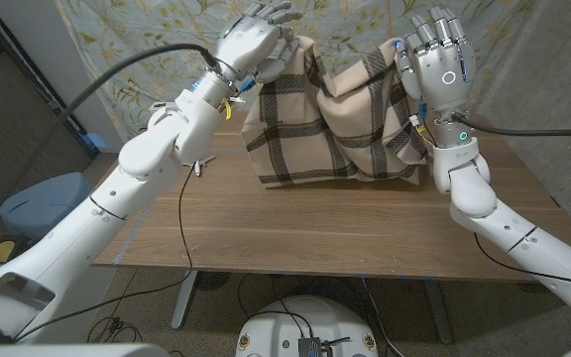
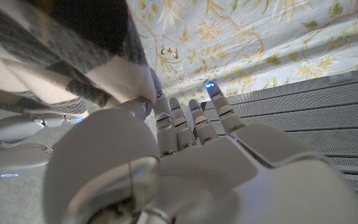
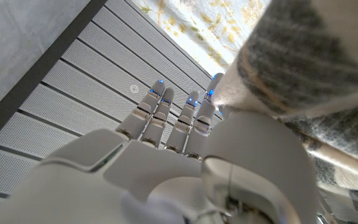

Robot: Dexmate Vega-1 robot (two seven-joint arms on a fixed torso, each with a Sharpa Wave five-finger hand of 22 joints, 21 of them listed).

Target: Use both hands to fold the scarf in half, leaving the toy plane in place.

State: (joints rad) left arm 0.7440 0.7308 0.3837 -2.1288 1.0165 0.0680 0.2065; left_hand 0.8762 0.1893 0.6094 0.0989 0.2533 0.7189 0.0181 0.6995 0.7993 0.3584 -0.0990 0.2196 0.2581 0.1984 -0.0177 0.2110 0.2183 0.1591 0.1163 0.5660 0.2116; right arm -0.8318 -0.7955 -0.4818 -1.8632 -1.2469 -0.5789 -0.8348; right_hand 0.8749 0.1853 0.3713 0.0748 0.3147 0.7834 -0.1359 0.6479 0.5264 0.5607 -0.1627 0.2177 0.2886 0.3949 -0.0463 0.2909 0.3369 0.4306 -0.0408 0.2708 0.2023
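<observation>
A beige scarf (image 1: 335, 124) with dark plaid stripes hangs lifted above the wooden table (image 1: 315, 233), its lower edge resting on the tabletop. My left hand (image 1: 256, 40) holds the scarf's upper left corner, raised high. My right hand (image 1: 442, 59) holds the upper right corner at a similar height, fingers pointing up. In the left wrist view the scarf (image 2: 61, 56) is pinched against my left hand (image 2: 185, 168). In the right wrist view the scarf (image 3: 309, 68) sits beside the thumb of my right hand (image 3: 185, 168). The hanging cloth hides whatever lies behind it.
A floral backdrop cloth (image 1: 365, 25) hangs behind the table. A blue seat (image 1: 43, 203) stands off the table's left side. Bare wood stretches between the scarf and the table's near edge.
</observation>
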